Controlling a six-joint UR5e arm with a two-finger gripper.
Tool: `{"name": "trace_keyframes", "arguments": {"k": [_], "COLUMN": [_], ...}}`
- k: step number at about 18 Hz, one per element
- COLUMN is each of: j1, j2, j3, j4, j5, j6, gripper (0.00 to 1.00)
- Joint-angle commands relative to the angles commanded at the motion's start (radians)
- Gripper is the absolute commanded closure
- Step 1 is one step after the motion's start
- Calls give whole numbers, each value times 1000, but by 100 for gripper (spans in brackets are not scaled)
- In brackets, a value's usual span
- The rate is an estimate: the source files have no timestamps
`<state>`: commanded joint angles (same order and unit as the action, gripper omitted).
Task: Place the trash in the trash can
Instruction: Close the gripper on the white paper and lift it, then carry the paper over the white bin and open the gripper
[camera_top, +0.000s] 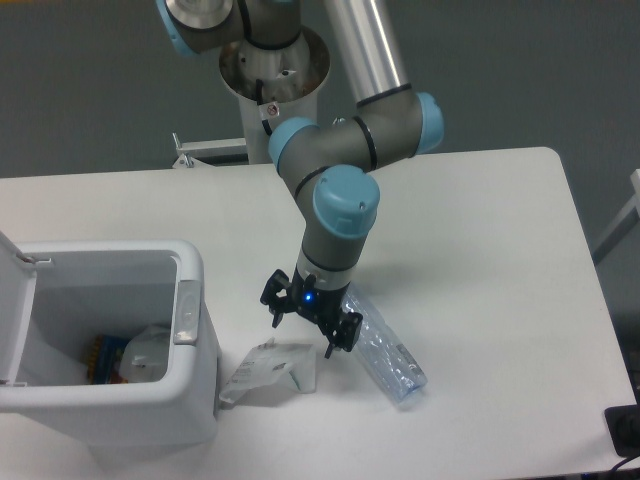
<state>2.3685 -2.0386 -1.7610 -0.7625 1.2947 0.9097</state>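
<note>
The crushed clear bluish plastic bottle (385, 352) lies on the white table at the lower right of centre. The flat crumpled whitish wrapper (270, 370) lies just left of it, close to the trash can. The white trash can (190, 400) stands at the lower left with its lid (12, 310) swung open to the left and a grey tab (187, 312) on its right rim. My gripper (304, 334) hangs open and empty just above the table, its fingers straddling the gap above the wrapper, with the bottle beside its right finger.
Inside the trash can lie some items, one orange and one whitish (140, 355). The arm's base column (272, 90) stands at the back of the table. A dark object (625, 430) sits at the lower right table corner.
</note>
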Motion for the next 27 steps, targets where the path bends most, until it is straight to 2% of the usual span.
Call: {"name": "trace_keyframes", "arguments": {"k": [1,3,4,6,7,12,16,17,20,23,27], "j1": [-6,-9,-9,-18,-20,-20,-6,20,76,100,86], "j2": [-9,-23,-31,-35,-35,0,41,64,136,182,256], "j3": [2,11,15,29,34,44,84,112,195,251,270], "j4": [5,31,43,48,48,46,46,45,45,45,45], "j5": [2,3,5,26,34,32,29,20,-121,-208,-267], "j6": [-8,-58,-87,-139,-153,-166,-183,-205,-372,-507,-644], "gripper": [20,52,63,93,100,100,100,100,100,100,100]}}
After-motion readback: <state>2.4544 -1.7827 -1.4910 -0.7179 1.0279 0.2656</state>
